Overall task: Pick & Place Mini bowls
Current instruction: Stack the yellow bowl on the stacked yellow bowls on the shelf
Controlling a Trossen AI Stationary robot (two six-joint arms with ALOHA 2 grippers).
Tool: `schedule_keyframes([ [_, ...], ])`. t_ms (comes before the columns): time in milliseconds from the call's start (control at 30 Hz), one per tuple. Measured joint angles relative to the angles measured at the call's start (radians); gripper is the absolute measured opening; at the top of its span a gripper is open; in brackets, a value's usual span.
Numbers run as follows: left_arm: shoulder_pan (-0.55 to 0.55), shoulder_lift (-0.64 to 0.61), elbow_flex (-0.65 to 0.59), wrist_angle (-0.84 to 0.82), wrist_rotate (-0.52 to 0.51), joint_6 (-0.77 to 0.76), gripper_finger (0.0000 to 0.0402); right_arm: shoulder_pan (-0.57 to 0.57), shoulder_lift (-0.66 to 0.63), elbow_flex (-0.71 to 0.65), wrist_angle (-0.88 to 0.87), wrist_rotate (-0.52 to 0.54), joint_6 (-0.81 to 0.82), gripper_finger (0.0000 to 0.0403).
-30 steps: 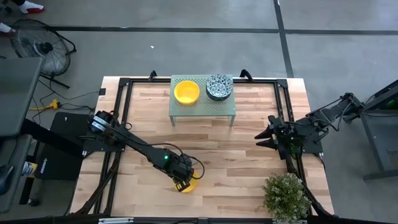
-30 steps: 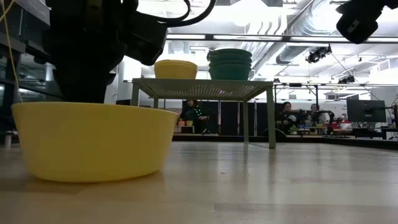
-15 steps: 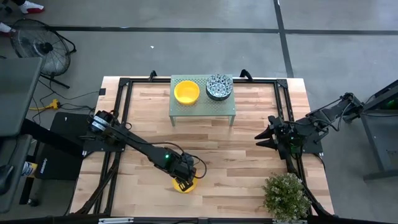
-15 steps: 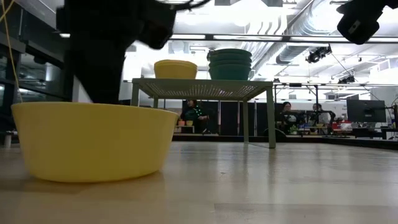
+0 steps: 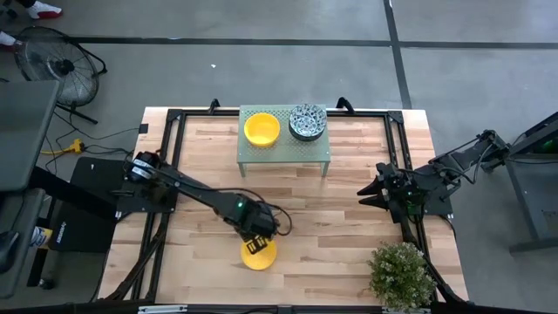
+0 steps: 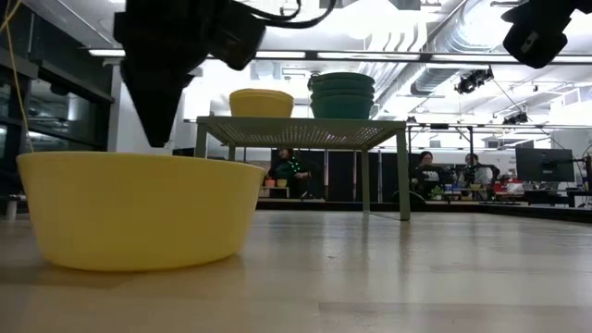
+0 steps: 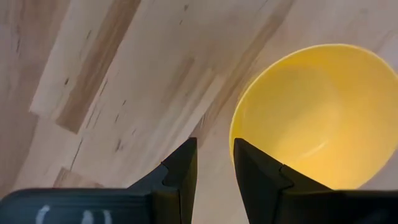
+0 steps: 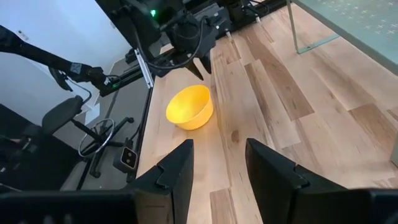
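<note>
One yellow mini bowl [image 5: 259, 254] stands upright on its base on the wooden table, near the front edge. It also shows in the low view [image 6: 139, 208] and in the left wrist view [image 7: 311, 118]. My left gripper [image 5: 259, 235] points down, open, just above and beyond the bowl's far rim, clear of it [image 7: 214, 152]. On the pale green rack [image 5: 285, 150] at the back sit more yellow bowls [image 5: 261, 129] and a stack of patterned teal bowls [image 5: 307, 122]. My right gripper [image 5: 370, 194] waits open at the table's right side [image 8: 217, 152].
The rack [image 6: 301, 132] stands on thin legs at the far middle of the table. A potted plant [image 5: 401, 275] sits at the near right corner. Black frame rails [image 5: 174, 157] run along the table's left, right and far sides. Bare wood lies between rack and bowl.
My left gripper has risen from the yellow bowl and drawn a little toward the far edge, coming clear above its rim. The bowl has stayed in place on the table.
</note>
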Motion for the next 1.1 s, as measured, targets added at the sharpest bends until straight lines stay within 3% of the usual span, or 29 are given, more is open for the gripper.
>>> schedule_keyframes([
  [433,0.033,0.000,0.000,0.172,0.010,0.276,0.0106,0.000,0.000,0.000,-0.004,0.002,0.015,0.0133],
  [633,0.032,0.000,0.000,0.167,0.084,0.367,0.0170,0.000,0.000,0.000,-0.010,0.002,0.013,0.0133],
  [800,0.032,0.000,-0.001,0.075,0.064,0.433,0.0232,0.000,0.000,0.000,-0.010,-0.002,0.012,0.0133],
  [1100,0.018,0.050,0.003,0.056,0.118,0.393,0.0246,0.000,0.000,0.000,-0.036,-0.025,-0.007,0.0133],
])
